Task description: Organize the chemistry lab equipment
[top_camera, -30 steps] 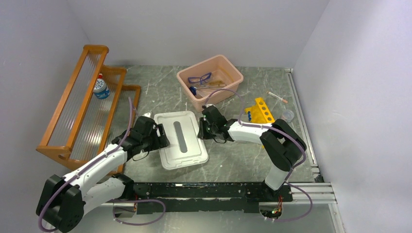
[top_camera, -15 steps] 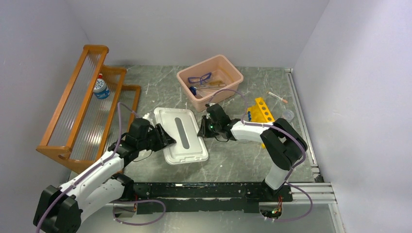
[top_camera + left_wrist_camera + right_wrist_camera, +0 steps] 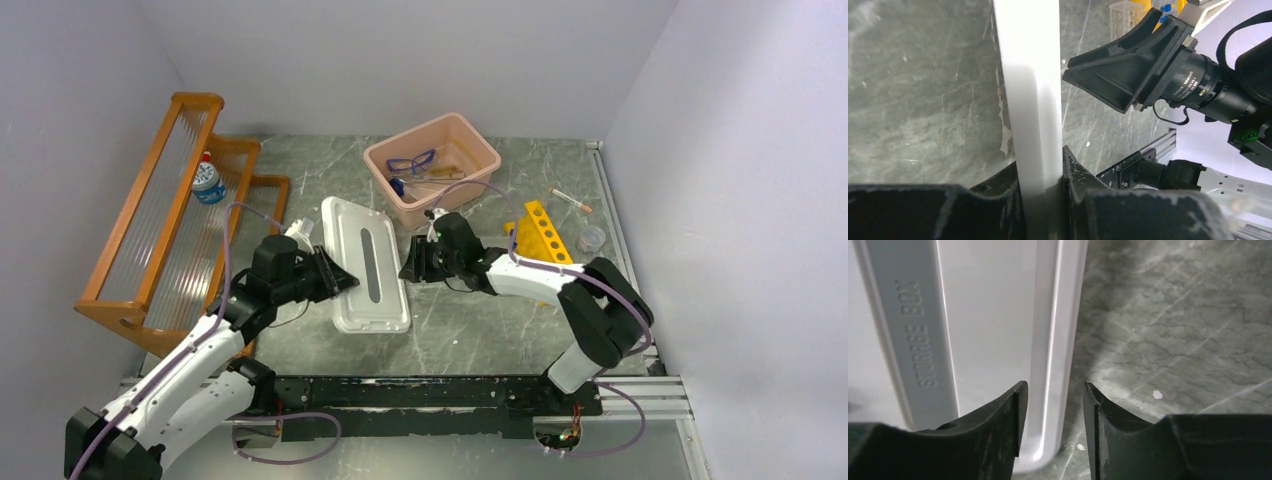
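Left fingers (image 3: 1077,175) clamp lid (image 3: 345,258), seemingly tilted, bin (image 3: 470,186) beyond

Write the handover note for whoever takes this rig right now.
Left gripper: shut on one edge of the white lid.
Right gripper: open, jaws either side of the lid's opposite rim, not gripping.
Things: the pink bin at the back holds the blue glasses and metal tools. The yellow rack, a small tube and a clear cup sit on the table's right.
Done: glasses and tools are binned.
Left: likely the lid onto the bin next, with the loose pieces still on the table.
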